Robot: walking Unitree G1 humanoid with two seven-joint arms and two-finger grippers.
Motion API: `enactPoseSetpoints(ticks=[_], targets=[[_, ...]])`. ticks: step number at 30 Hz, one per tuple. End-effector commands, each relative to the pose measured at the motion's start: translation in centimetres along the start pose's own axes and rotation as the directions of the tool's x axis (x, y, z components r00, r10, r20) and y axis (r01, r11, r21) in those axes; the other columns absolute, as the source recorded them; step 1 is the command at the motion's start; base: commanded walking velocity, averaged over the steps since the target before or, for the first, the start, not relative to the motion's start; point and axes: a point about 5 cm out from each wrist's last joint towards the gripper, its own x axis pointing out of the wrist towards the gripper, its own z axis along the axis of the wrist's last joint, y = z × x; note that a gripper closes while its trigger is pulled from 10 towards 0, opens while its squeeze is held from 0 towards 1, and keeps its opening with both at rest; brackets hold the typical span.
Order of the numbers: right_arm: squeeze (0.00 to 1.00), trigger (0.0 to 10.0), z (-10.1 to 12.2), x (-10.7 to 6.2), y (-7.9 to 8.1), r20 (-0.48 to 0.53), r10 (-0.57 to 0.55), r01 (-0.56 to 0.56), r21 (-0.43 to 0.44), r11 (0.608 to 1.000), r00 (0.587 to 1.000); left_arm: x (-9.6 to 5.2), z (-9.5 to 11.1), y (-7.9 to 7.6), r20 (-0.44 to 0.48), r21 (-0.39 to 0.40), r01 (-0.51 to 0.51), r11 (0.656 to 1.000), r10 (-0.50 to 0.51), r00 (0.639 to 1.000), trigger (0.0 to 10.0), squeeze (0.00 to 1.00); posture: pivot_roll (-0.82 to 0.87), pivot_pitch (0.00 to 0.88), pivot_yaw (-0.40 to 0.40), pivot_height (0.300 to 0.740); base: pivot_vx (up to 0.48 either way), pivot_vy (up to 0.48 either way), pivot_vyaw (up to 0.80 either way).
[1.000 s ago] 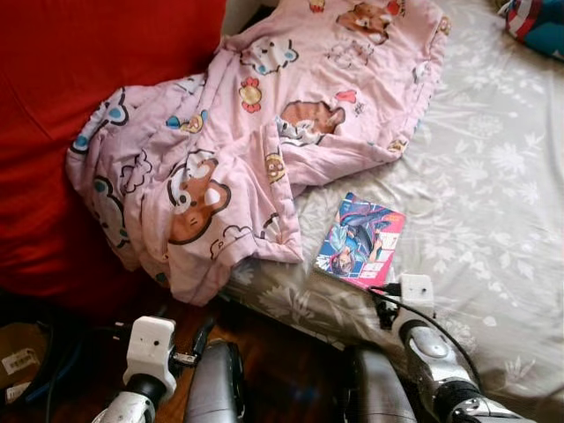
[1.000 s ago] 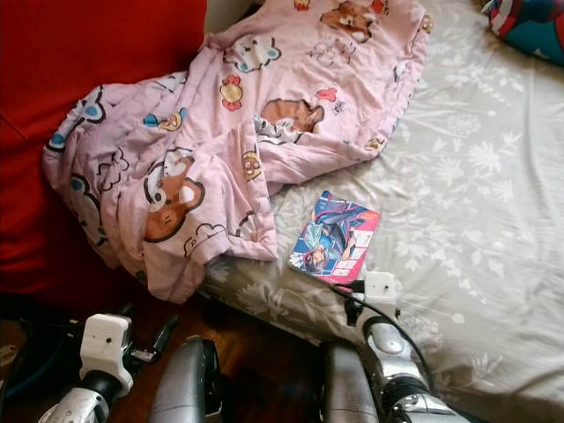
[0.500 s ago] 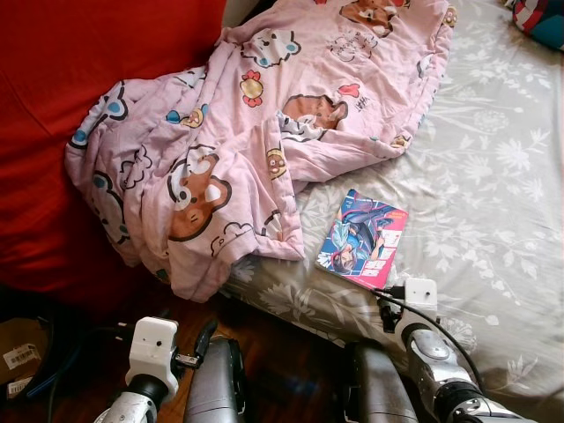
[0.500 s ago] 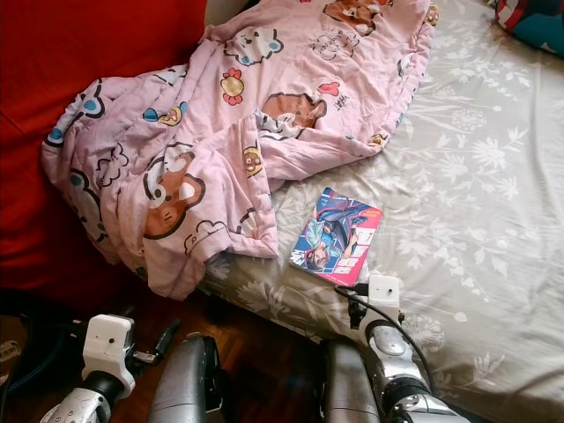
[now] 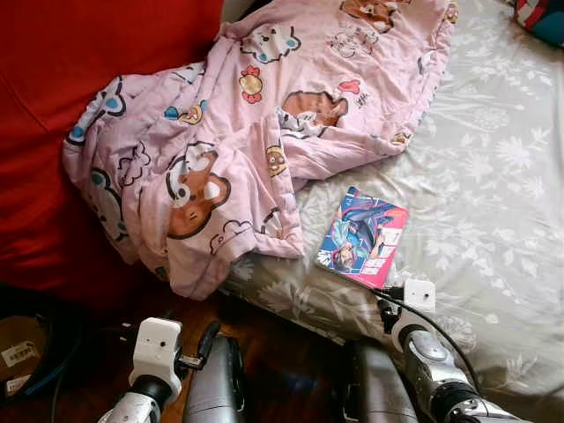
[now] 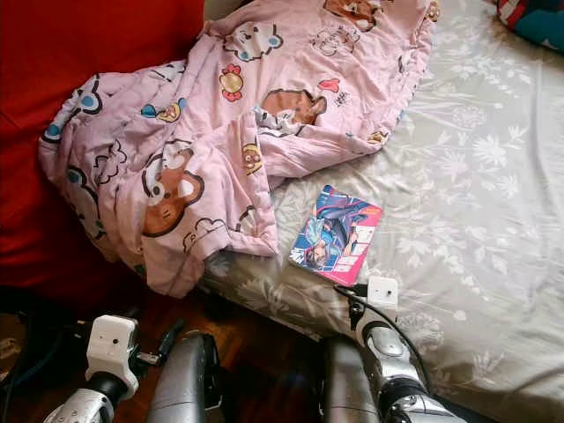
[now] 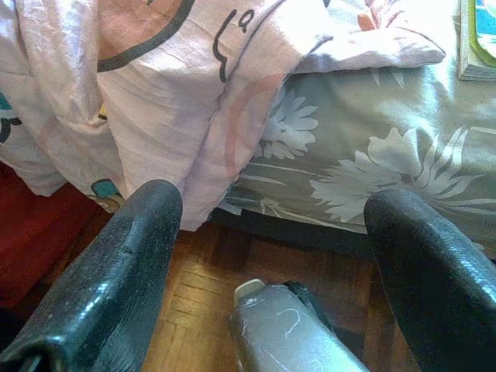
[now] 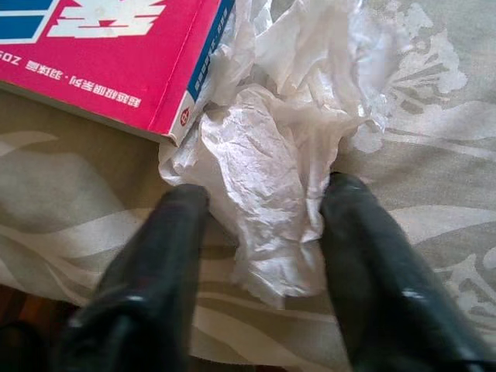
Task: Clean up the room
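The right hand has eased back slightly, fingers open around crumpled white tissue beside the book.

A crumpled white tissue lies on the grey flowered bed sheet near the bed's edge, touching the corner of a book — its wrinkled folds press against the blue spine. The book lies flat, cover up, with a colourful illustrated front. A pink cartoon-print blanket sits bunched beside it, one end hanging over the bed's edge toward the wooden floor.
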Motion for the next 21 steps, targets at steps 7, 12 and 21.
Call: enactPoseSetpoints(ticks=[7, 12, 21], targets=[[0.00, 0.0, -1.7, -0.4, 0.6, -0.048, 0.021, -0.021, -0.007, 1.000, 0.999, -0.4, -0.8, 0.0, -0.038, -0.005, -0.009, 1.000, 0.009, 0.999, 10.0, 0.00, 0.03, 0.313, 0.030, 0.618, 0.000, 0.000, 0.00], [0.00, 0.0, -1.7, -0.4, 0.8, -0.048, 0.025, -0.025, -0.015, 1.000, 0.999, -0.2, -0.9, -0.1, -0.042, -0.006, -0.009, 1.000, 0.009, 0.999, 10.0, 0.00, 0.03, 0.307, 0.027, 0.618, 0.000, 0.000, 0.00], [0.00, 0.0, -1.1, -0.2, 1.1, -0.031, 0.033, -0.033, -0.016, 0.999, 0.999, 0.5, -1.0, 0.2, -0.038, -0.005, -0.020, 1.000, 0.020, 0.999, 10.0, 0.00, 0.02, 0.278, 0.024, 0.618, 0.000, 0.000, 0.00]])
